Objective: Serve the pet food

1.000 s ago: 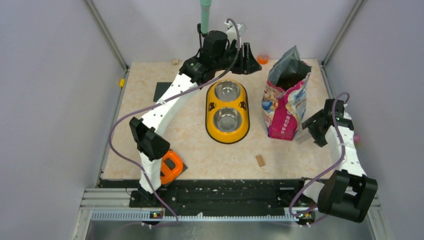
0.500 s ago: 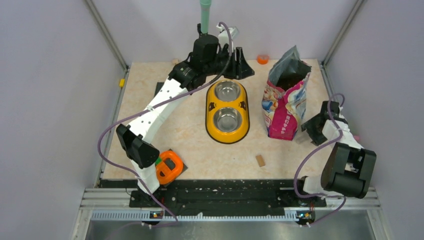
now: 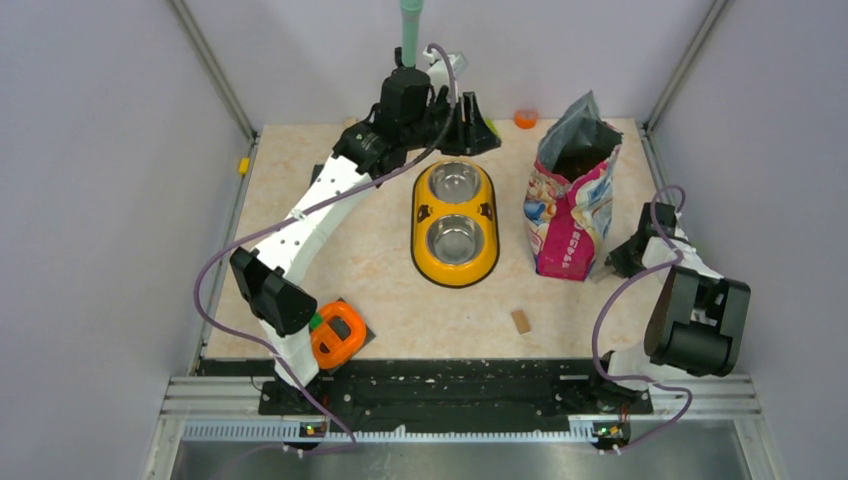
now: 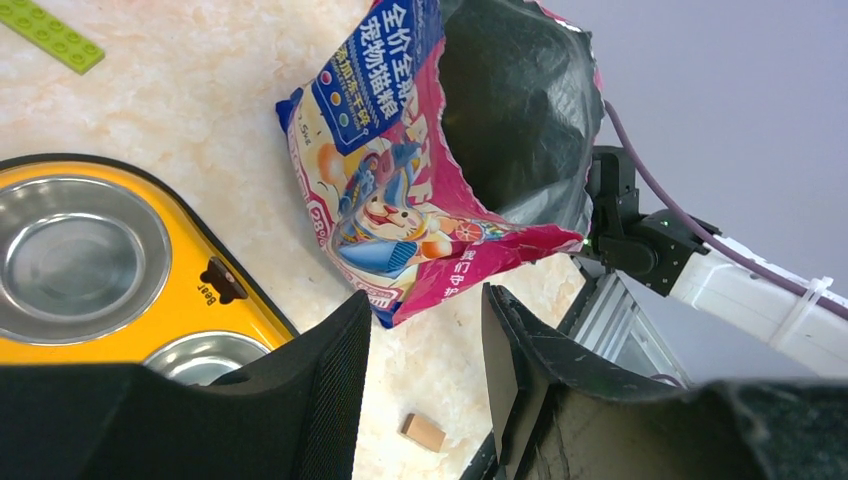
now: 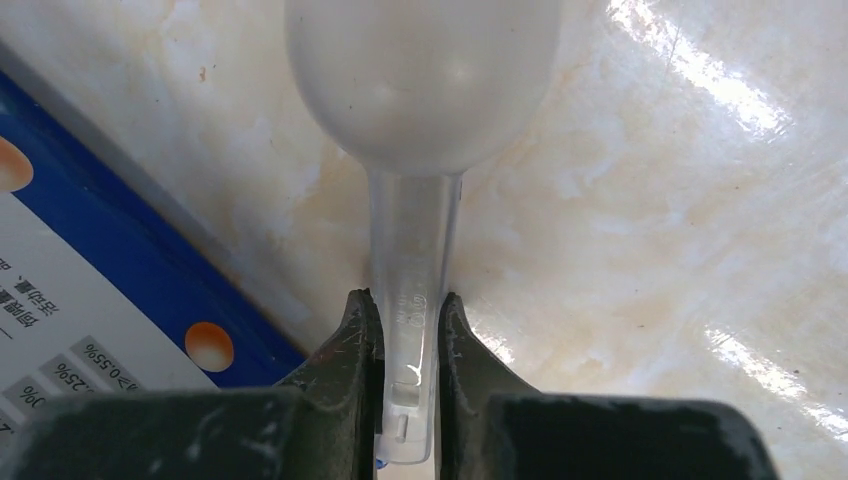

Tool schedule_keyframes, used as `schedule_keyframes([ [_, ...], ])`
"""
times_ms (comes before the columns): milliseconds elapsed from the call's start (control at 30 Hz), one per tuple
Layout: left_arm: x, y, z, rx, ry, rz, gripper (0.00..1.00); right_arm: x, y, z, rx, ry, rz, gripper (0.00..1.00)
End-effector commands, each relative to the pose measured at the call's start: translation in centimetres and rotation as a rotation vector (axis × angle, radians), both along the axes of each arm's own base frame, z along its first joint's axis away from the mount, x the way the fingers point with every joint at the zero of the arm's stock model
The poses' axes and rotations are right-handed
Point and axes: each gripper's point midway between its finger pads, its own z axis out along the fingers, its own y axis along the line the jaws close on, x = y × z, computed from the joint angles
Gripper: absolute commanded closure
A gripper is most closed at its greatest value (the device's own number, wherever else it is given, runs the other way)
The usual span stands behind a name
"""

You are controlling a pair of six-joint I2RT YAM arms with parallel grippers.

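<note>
The glossy pink pet food bag stands open right of the yellow double bowl feeder; its mouth looks dark, and I cannot make out single pellets. Both steel bowls look empty. My right gripper is low on the table at the bag's right foot. In the right wrist view the right gripper is shut on the handle of a clear plastic scoop lying bowl-down on the table. My left gripper hangs open beyond the feeder's far end; from the left wrist, the left gripper has nothing between its fingers, with the bag ahead.
A tan wooden block lies near the front edge. An orange ring-shaped object sits by the left arm's base. An orange cap lies at the back. A green brick plate shows in the left wrist view. A teal pole stands behind.
My right gripper has closed on the scoop handle while its arm folded back and down beside the bag. The left arm has shifted slightly left at the back, its gripper still open.
</note>
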Motion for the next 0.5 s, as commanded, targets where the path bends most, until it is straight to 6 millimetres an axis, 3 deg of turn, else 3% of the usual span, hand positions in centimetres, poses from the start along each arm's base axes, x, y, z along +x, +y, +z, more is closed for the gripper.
schedule_keyframes([
  [0, -0.2, 2.3, 4.4, -0.07, -0.065, 0.042, 0.51, -0.2, -0.4, 1.1, -0.019, -0.01, 0.006, 1.0],
  [167, 0.9, 5.4, 5.4, -0.092, -0.05, 0.088, 0.51, 0.9, -0.9, 8.2, -0.083, -0.149, 0.023, 1.0],
  [333, 1.6, 9.1, 6.6, -0.103, -0.059, 0.134, 0.48, 2.7, -0.3, 18.9, -0.118, -0.419, 0.056, 1.0],
  [467, 1.9, 11.8, 6.9, -0.091, -0.064, 0.165, 0.45, 4.0, 1.5, 28.0, -0.128, -0.686, 0.148, 1.0],
])
